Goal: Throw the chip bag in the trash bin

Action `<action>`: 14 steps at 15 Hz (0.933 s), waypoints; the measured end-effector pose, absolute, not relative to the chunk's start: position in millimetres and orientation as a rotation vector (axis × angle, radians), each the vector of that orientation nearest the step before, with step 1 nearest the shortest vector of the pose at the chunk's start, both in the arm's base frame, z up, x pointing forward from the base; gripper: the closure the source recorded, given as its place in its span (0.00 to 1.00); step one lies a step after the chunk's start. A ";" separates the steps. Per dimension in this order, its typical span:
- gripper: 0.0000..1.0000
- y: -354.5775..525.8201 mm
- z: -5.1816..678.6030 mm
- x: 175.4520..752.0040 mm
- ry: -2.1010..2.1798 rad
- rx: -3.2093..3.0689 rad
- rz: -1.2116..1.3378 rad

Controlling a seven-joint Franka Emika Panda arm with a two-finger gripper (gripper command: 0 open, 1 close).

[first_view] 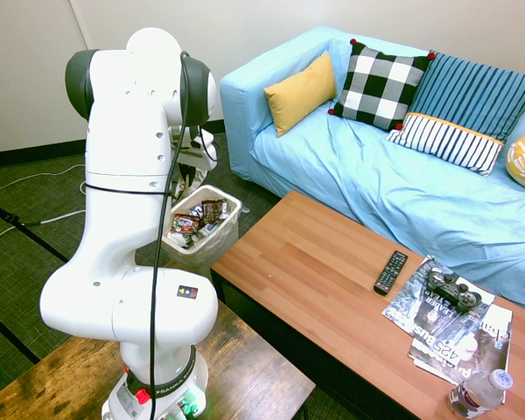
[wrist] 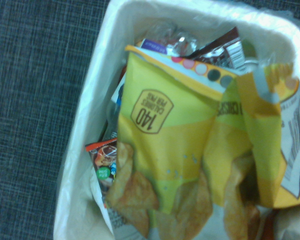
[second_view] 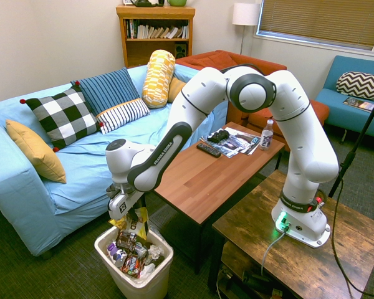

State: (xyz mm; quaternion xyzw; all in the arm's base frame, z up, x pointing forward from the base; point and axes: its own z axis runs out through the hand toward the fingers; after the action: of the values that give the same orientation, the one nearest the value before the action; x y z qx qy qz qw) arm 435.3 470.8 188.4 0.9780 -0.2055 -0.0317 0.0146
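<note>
The gripper (second_view: 126,215) hangs just above the trash bin (second_view: 109,254), its fingers pinched shut on the top of the chip bag (second_view: 136,222). The bag dangles with its long axis upright, lower end pointing down into the bin's mouth over the wrappers (second_view: 132,255) already there. The wrist view alone shows its print (a "140 calories" badge and pictured chips) (wrist: 190,150). In the first exterior view the arm hides part of the gripper; the rest shows above the bin (first_view: 230,229), beside the wooden table (first_view: 332,280).
</note>
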 end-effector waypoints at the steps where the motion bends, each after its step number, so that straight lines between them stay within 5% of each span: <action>1: 0.00 474.0 185.2 435.1 -0.633 3.041 -0.096; 14: 0.00 477.9 189.7 445.9 -0.641 3.035 -0.077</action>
State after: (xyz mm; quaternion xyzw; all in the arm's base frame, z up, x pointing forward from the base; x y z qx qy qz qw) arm 445.9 477.9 189.7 0.9779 -0.2067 -0.0248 0.0195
